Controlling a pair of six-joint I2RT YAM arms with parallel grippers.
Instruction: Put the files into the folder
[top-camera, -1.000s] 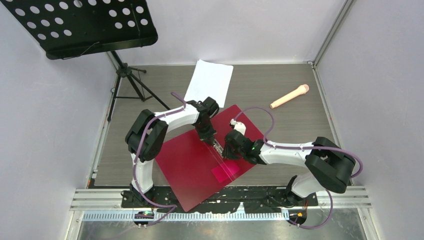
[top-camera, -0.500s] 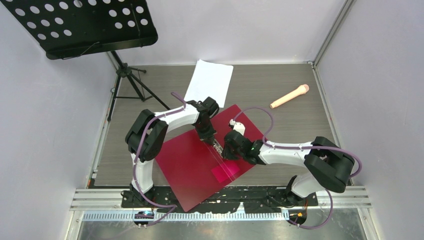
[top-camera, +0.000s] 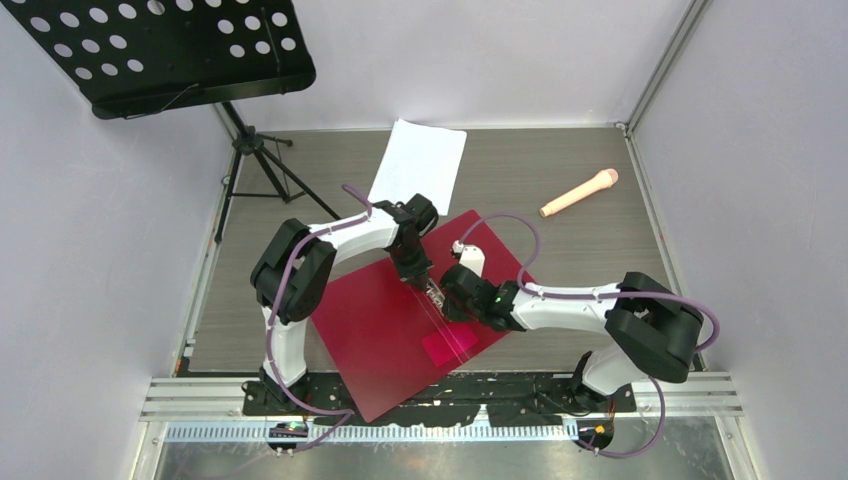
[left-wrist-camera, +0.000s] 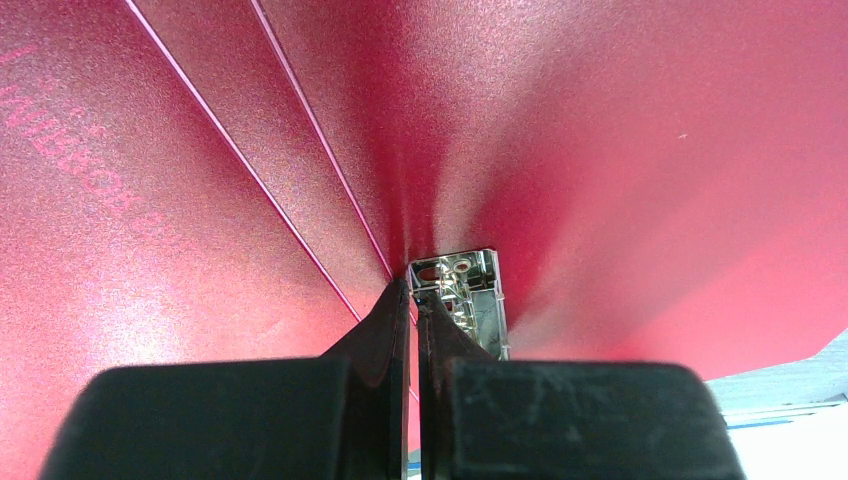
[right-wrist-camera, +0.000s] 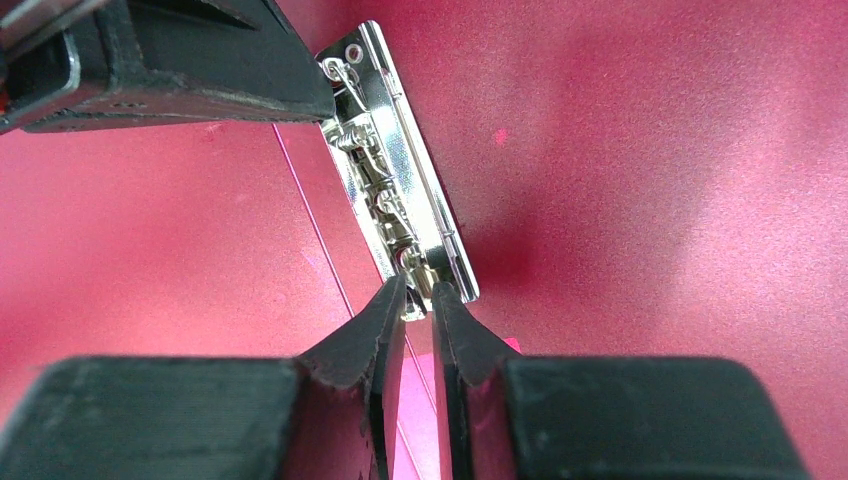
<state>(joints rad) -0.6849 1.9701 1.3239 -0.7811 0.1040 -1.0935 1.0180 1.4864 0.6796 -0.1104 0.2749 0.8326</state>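
The folder (top-camera: 395, 335) lies open and flat on the bench (top-camera: 580, 260), holding no sheets; only a pink patch (top-camera: 447, 345) shows on its inner face. Along the folder's central fold runs the spine clip (right-wrist-camera: 395, 200). The right end effector (right-wrist-camera: 418, 290) pinches the clip's near end, seemingly to raise the clamp. The left end effector (left-wrist-camera: 414, 290), fingers pressed nearly together, meets the clip's far end, probably steadying the folder. The files (top-camera: 420, 162) lie just beyond the folder's far edge, not yet inserted.
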